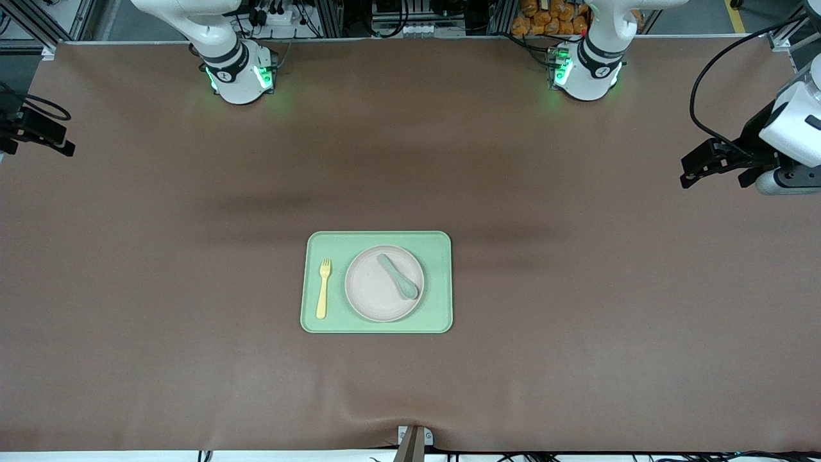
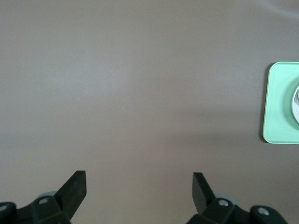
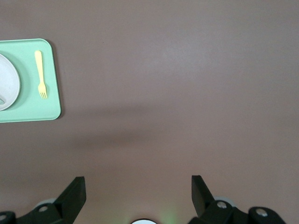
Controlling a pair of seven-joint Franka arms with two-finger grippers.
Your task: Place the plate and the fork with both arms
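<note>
We start nearest the front camera: bare brown worktop (image 1: 577, 359), then the light green tray (image 1: 442, 282) lying about midway between the two arms' ends. On the tray sits the plate (image 1: 372, 298), round, pale, low-rimmed. A grey-green spoon (image 1: 399, 277) lies across the plate, bowl end nearer the front camera. The fork (image 1: 324, 289) lies flat on the tray just beside the plate, toward the right arm's end, tines pointing toward the robots' bases, apart from the plate rim.

Farther up, open worktop, then the two bases lit green.

Left tool (image 2: 139, 189): held over bare worktop well out toward the left arm's end, fingers spread wide, nothing between them. Its wrist view catches only one end of the tray and a sliver of the plate. Right tool (image 3: 138, 192): over bare worktop toward the right arm's end, also spread wide and empty; tray, fork and part of the plate show in its wrist view. Both arms are well apart from the tray.

Handling, as we judge it:
- Fork looks like light, stiff plastic, thin and lying flat, so little height to pinch. We would take it across the handle at mid-length, fingers straddling it. It may skate on the smooth tray.
- Plate looks rigid and light, shallow rim. A rim pinch at the edge is the likely hold; it may tilt.
- The loose spoon could slide or roll off if the plate tips.
</note>
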